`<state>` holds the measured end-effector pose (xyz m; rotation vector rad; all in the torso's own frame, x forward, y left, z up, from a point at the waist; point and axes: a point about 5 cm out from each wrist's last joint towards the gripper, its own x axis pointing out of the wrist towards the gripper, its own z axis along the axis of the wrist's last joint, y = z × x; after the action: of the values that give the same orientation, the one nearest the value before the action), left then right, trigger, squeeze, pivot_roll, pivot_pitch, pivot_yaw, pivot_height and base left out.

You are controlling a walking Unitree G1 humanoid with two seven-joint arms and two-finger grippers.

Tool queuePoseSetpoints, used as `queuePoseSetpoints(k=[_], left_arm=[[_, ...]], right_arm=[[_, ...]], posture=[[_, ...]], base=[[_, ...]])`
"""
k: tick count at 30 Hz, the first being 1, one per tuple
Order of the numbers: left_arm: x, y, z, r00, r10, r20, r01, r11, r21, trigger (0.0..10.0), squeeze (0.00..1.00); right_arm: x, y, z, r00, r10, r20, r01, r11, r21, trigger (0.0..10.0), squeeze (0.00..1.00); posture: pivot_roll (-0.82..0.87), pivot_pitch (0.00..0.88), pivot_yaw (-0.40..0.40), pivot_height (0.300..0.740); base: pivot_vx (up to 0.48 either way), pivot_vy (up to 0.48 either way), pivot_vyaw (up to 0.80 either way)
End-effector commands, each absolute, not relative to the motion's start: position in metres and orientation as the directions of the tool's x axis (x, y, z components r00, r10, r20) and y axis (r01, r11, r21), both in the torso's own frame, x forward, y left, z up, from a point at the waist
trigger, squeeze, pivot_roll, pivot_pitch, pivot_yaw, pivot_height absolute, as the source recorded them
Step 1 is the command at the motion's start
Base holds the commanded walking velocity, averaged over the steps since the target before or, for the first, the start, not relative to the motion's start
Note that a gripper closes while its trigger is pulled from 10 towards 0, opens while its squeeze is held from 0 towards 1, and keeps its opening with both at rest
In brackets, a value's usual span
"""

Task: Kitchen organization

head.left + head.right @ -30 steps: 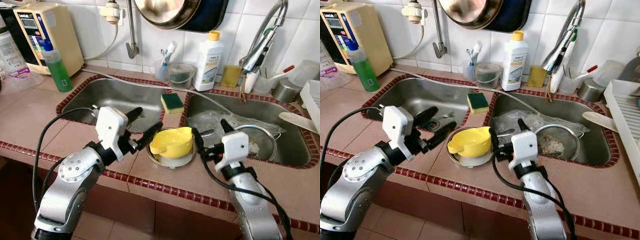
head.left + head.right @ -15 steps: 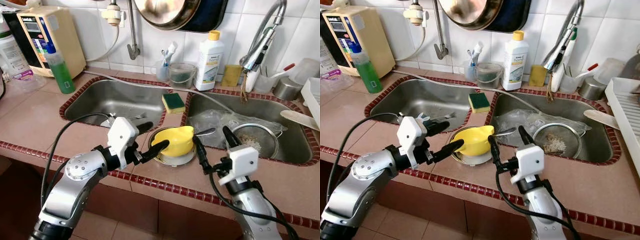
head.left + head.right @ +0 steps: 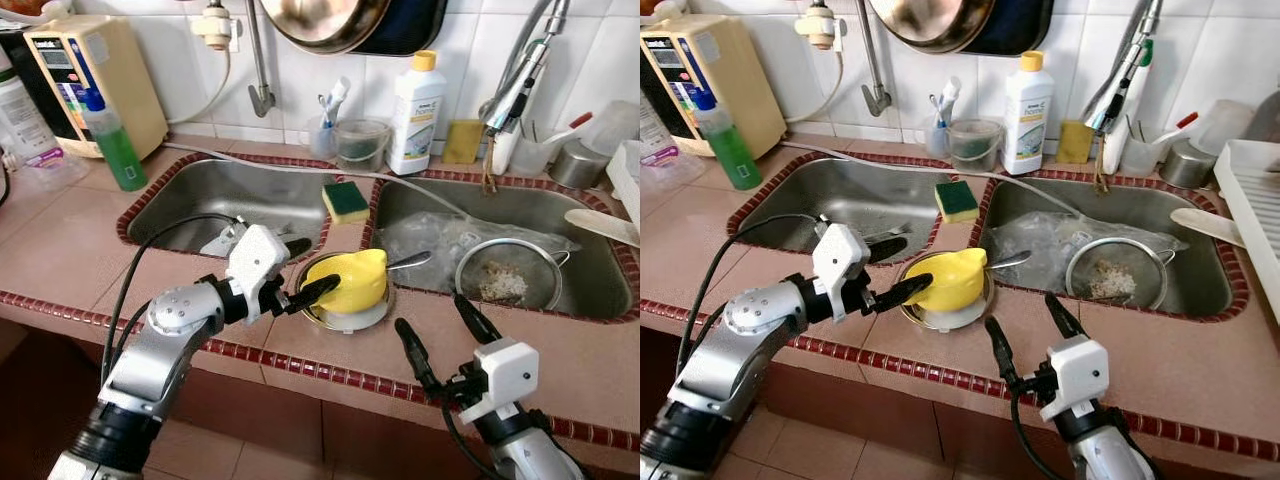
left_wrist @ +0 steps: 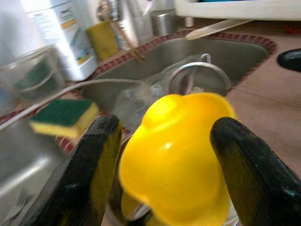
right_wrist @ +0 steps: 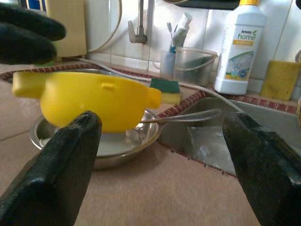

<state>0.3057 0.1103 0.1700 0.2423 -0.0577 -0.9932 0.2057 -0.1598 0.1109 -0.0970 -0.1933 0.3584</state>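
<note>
Left pincer (image 3: pixel 303 270) wide open, straddling yellow bowl (image 3: pixel 350 282), holding nothing. Bowl sits tilted in steel dish (image 3: pixel 375 315) on table front strip between the two sinks. Right pincer (image 3: pixel 437 337) open, empty, hovering near table front edge. Risk: closing on the tilted bowl's curved wall could squirt it out or drag dish into right sink (image 3: pixel 590 285)

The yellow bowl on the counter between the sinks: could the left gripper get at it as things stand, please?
Probably yes. The left gripper is open with its fingers either side of the yellow bowl, and nothing lies between them.
</note>
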Motion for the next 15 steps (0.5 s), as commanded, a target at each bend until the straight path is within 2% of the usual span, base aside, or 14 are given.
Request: queuePoseSetpoints(k=[1,11,15], left_arm=[[0.307,0.108,0.174,0.508,-0.858,-0.075,0.841,0.475,0.260,10.0,0.00],[0.310,0.103,0.185,0.407,-0.909,-0.092,0.892,0.373,0.255,10.0,0.00],[0.302,0.099,0.187,0.303,-0.943,-0.138,0.928,0.260,0.267,10.0,0.00]], right_arm=[[0.203,-0.162,0.115,0.914,0.357,0.191,-0.337,0.932,-0.132,10.0,0.00],[0.195,-0.164,0.101,0.920,0.371,0.130,-0.355,0.926,-0.129,10.0,0.00],[0.194,-0.165,0.099,0.921,0.371,0.122,-0.356,0.926,-0.126,10.0,0.00]], posture=[[-0.18,0.066,0.093,0.740],[-0.18,0.069,0.109,0.740],[-0.19,0.071,0.112,0.740]], base=[[0.000,0.000,0.00],[0.000,0.000,0.00],[0.000,0.000,0.00]])
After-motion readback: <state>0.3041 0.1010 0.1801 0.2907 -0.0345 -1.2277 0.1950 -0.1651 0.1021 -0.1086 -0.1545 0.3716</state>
